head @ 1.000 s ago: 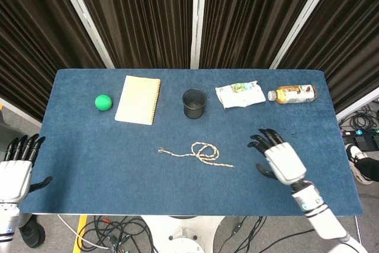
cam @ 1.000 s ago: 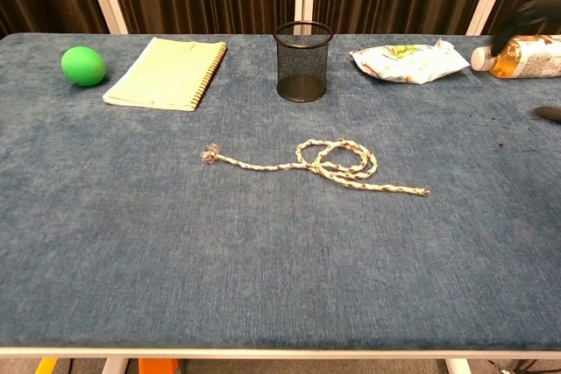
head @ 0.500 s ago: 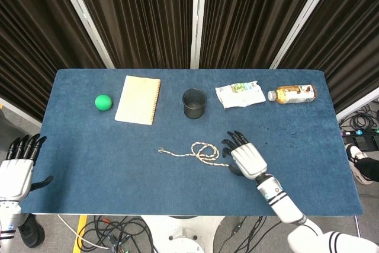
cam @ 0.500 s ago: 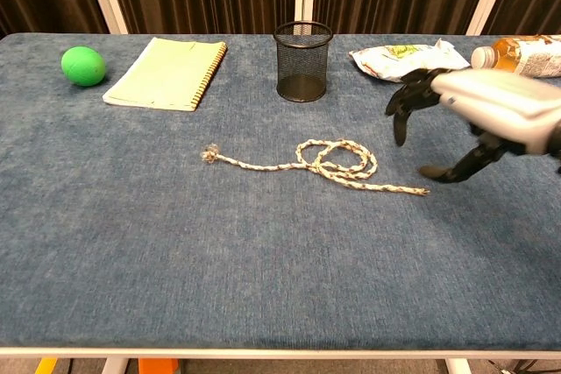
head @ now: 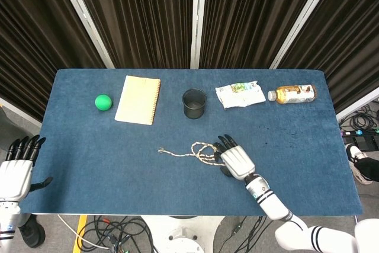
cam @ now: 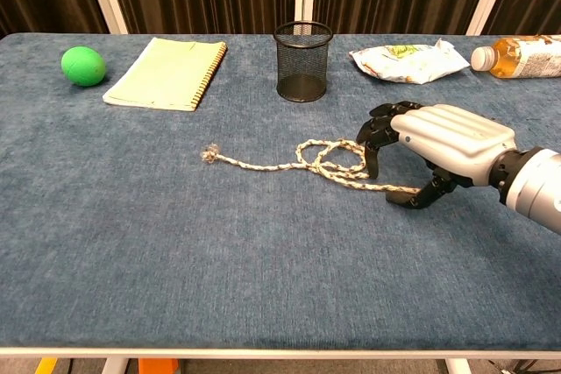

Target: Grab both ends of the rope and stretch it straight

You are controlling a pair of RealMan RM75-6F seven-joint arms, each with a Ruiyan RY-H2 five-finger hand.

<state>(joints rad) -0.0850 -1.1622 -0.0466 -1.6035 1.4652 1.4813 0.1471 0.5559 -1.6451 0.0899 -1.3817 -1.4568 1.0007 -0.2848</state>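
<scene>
Black mesh cup point(head: 194, 103) beyond the looped rope point(cam: 298, 162); right hand point(cam: 438, 151) spread, empty, over its end.

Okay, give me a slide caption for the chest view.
Right hand reaches over the near end of a looped rope on the blue table.

Twisted fibrous rope point(cam: 302, 164) lies on matt, napped blue cloth tabletop point(cam: 263, 260).

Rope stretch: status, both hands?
Right hand over the rope's right end, no grip visible. Left hand open, off the table edge. Rope looped. Nothing in the way.
</scene>
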